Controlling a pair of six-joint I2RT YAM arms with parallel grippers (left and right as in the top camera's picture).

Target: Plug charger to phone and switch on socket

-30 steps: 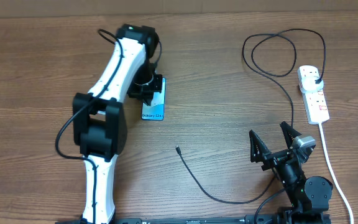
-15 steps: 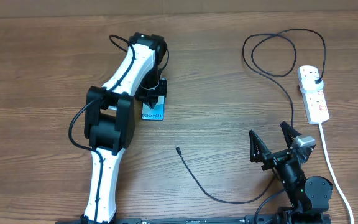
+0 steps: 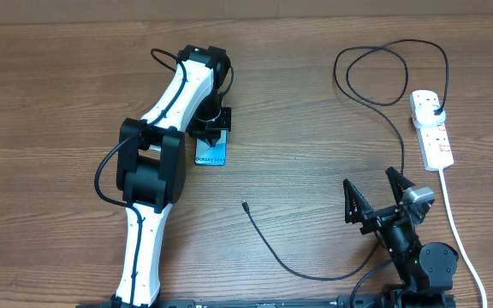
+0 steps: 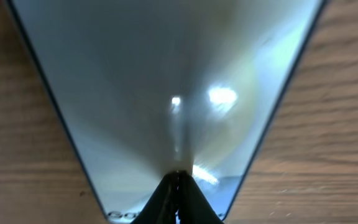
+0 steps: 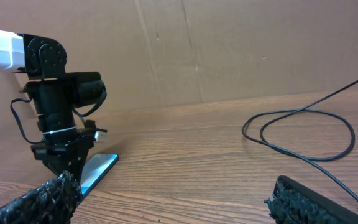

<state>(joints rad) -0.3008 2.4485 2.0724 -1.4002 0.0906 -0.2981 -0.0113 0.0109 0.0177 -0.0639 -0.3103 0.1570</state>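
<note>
The phone [image 3: 213,153] lies flat left of the table's middle, its light-blue screen lit. My left gripper [image 3: 207,129] points straight down on it. In the left wrist view its jaws [image 4: 179,186] are shut together, tips touching the phone's screen [image 4: 135,81]. The charger's connector tip [image 3: 244,205] lies free on the wood, right of and nearer than the phone. Its thin black cable [image 3: 291,268] runs right and loops up to the black plug [image 3: 436,109] seated in the socket [image 3: 435,141]. My right gripper [image 3: 375,198] is open and empty at the front right.
The socket's thick white cord [image 3: 460,235] runs down the right edge, past my right arm's base. A cable loop [image 3: 389,73] lies at the back right. In the right wrist view the left arm [image 5: 58,93] stands over the phone [image 5: 101,167], with a cardboard wall behind.
In the first half second the left arm's elbow swung right and its gripper came down onto the phone. It is moving now. The right arm and cable have not moved.
</note>
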